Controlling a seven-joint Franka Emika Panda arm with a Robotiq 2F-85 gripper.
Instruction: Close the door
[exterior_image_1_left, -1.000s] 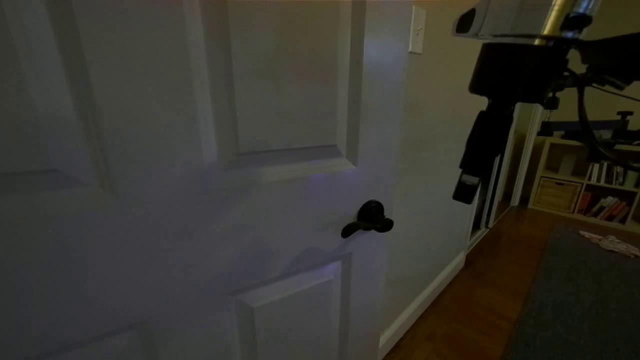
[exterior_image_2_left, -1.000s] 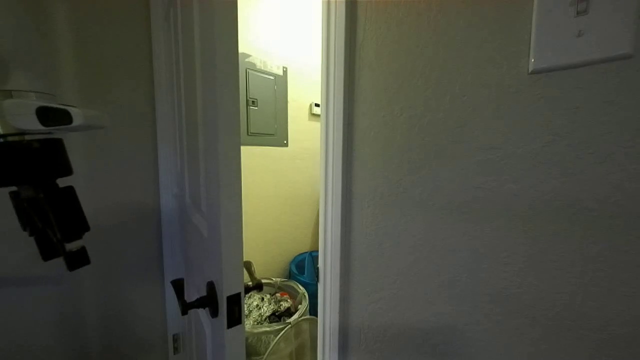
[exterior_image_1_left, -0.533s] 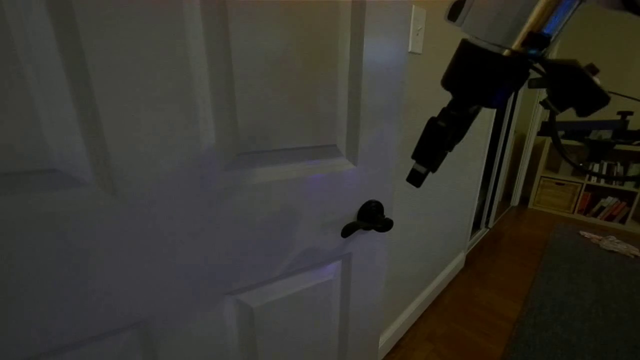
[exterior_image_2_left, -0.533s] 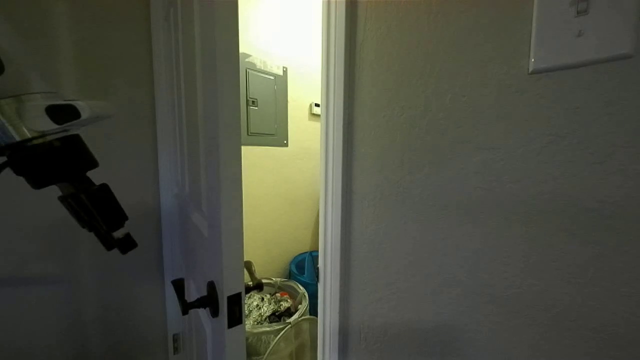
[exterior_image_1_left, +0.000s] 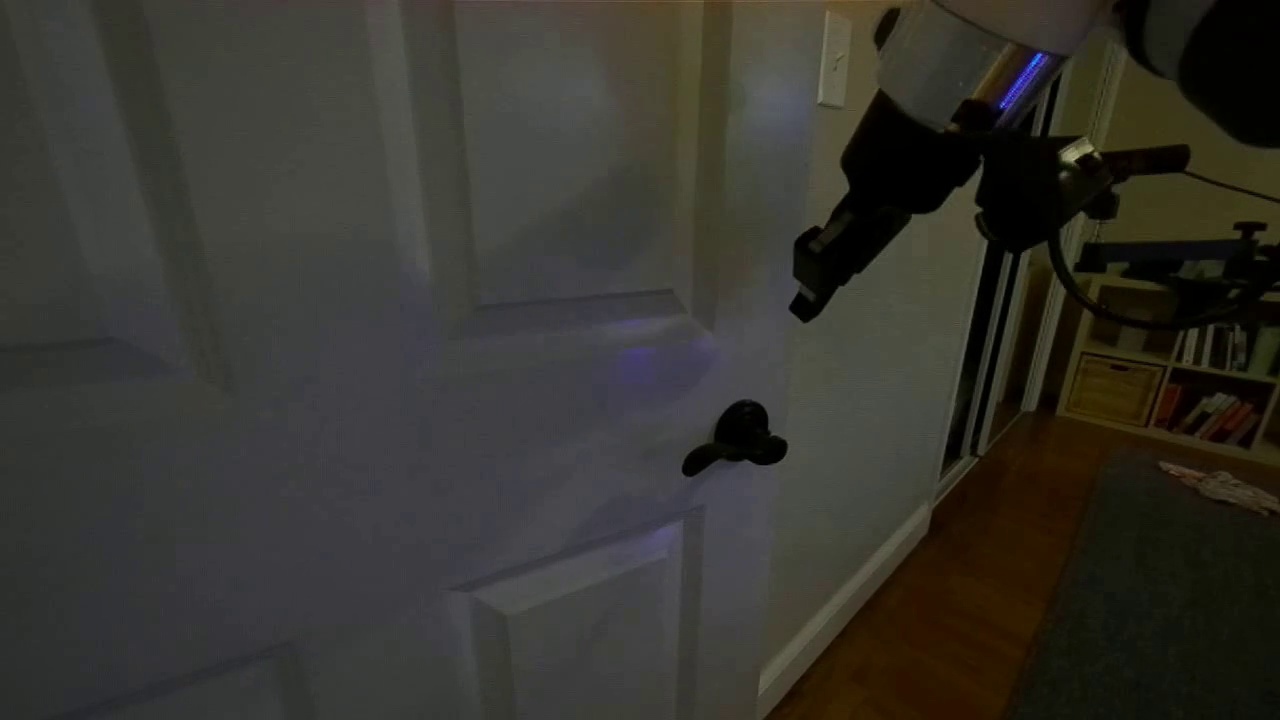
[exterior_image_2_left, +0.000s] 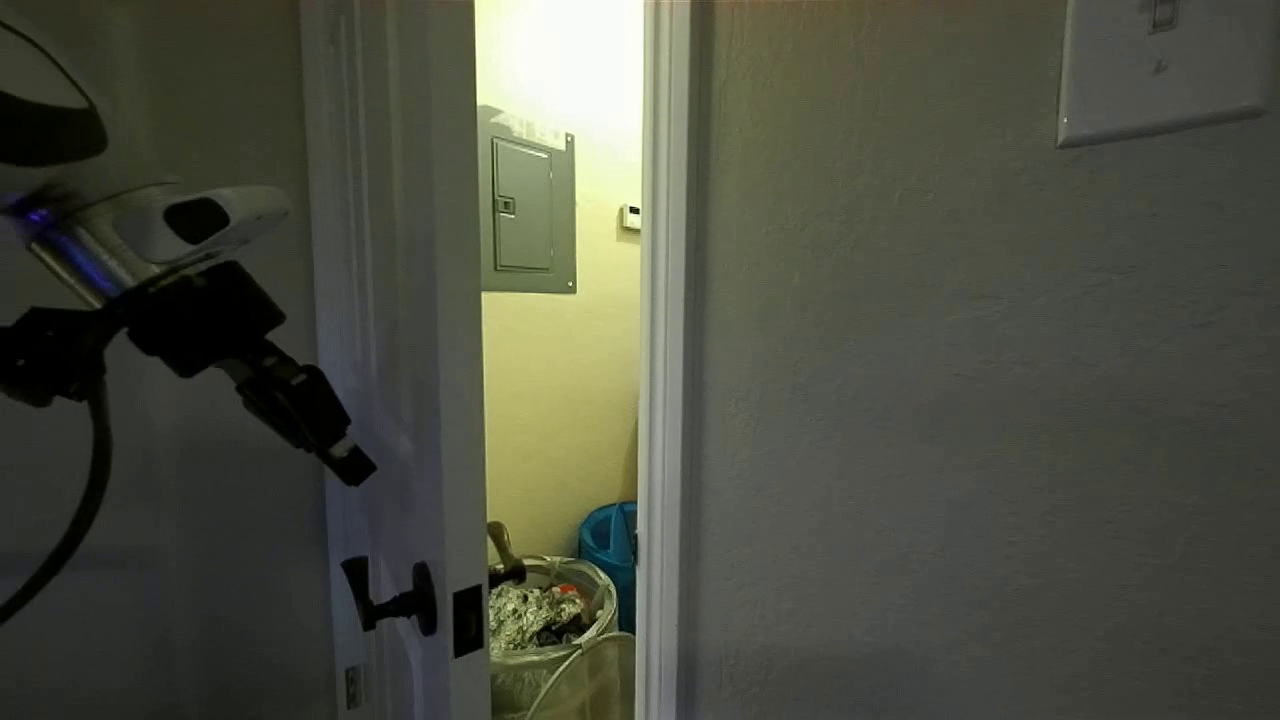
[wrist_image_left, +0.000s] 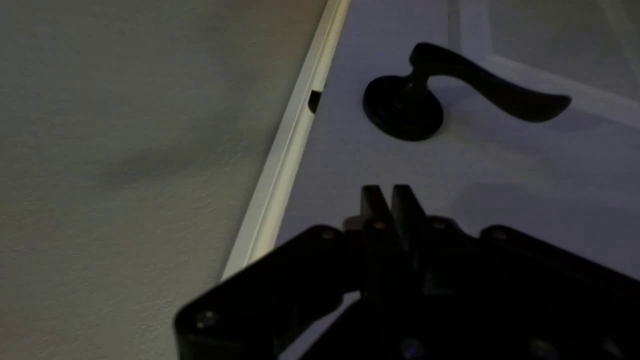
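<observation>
The white panelled door (exterior_image_1_left: 580, 400) fills much of an exterior view. Seen nearly edge-on, the same door (exterior_image_2_left: 400, 300) stands ajar, with a gap between its free edge and the frame. Its black lever handle (exterior_image_1_left: 740, 440) sits near that edge. My black gripper (exterior_image_1_left: 803, 305) is tilted down toward the door, higher than the handle and apart from it. In an exterior view the gripper (exterior_image_2_left: 350, 465) overlaps the door's face. The wrist view has the handle (wrist_image_left: 405, 107) ahead of my gripper (wrist_image_left: 385, 187), whose fingertips are almost together, nothing between them.
A pale door frame (exterior_image_2_left: 665, 350) borders the opening. Beyond it are a lined bin (exterior_image_2_left: 550, 640), a blue bin (exterior_image_2_left: 610, 550) and a grey panel (exterior_image_2_left: 527, 200). A bookshelf (exterior_image_1_left: 1170, 370) and a dark rug (exterior_image_1_left: 1150, 600) lie farther back.
The gripper has come closer to the door and tilted from hanging nearly straight down to slanting toward it. Its fingers have drawn together. The door has not moved.
</observation>
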